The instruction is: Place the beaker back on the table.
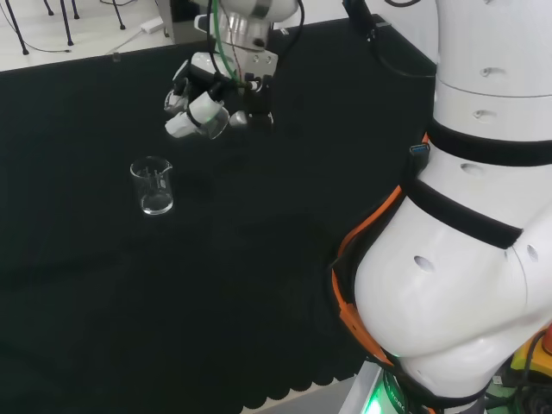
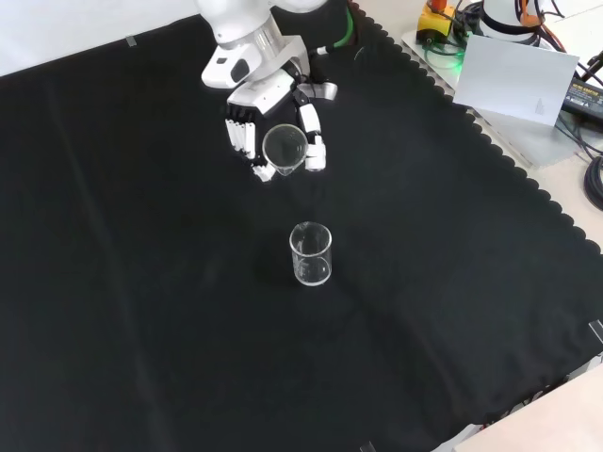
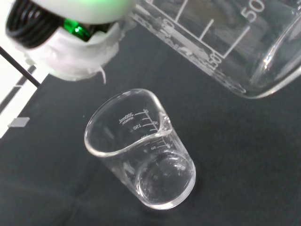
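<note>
Matt black cloth [image 2: 141, 282] covers the bench. The standing clear glass beaker [image 2: 311, 254] looks smooth and glossy, like the tilted clear glass beaker [image 2: 285, 148] in the hard-shelled black-and-white hand [image 2: 247, 127].

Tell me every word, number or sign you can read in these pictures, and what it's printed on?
Held beaker in the hand: white scale lines with figures, cut off at the picture's edge, "50" readable.
Standing beaker: small white scale and figures, seen reversed through the glass, too small to read.
White panel beside the cloth: one tiny mark, too small to read.
</note>
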{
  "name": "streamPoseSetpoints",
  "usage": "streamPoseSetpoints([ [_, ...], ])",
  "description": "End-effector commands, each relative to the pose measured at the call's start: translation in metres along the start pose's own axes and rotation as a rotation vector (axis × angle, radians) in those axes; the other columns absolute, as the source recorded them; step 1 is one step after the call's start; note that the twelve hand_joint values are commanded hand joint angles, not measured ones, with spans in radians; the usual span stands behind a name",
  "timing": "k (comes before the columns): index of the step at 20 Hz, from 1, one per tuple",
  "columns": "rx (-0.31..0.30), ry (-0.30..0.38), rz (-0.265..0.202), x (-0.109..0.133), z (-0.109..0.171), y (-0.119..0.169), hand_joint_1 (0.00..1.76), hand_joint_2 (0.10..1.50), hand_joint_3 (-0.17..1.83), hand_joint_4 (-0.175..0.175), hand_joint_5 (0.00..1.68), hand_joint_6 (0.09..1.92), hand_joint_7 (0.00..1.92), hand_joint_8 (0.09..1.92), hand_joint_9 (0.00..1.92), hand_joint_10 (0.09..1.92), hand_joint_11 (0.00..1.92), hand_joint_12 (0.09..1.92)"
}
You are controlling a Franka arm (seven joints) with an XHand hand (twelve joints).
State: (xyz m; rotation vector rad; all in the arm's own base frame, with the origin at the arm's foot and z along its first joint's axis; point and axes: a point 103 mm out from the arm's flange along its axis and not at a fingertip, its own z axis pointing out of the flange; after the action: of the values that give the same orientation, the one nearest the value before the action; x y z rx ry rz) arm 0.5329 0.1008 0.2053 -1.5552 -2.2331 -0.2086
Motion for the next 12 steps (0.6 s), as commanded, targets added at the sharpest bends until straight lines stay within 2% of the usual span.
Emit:
streamPoseSetpoints([
  [1, -0.022, 0.061, -0.002, -0.023, 0.001, -0.001, 1.13, 0.64, 0.78, 0.063, 1.19, 0.89, 1.66, 0.36, 1.48, 0.58, 1.33, 0.85],
  [12, -0.039, 0.123, 0.052, -0.069, 0.021, -0.003, 1.13, 0.64, 0.78, 0.066, 1.18, 0.89, 1.64, 0.36, 1.47, 0.58, 1.33, 0.85],
])
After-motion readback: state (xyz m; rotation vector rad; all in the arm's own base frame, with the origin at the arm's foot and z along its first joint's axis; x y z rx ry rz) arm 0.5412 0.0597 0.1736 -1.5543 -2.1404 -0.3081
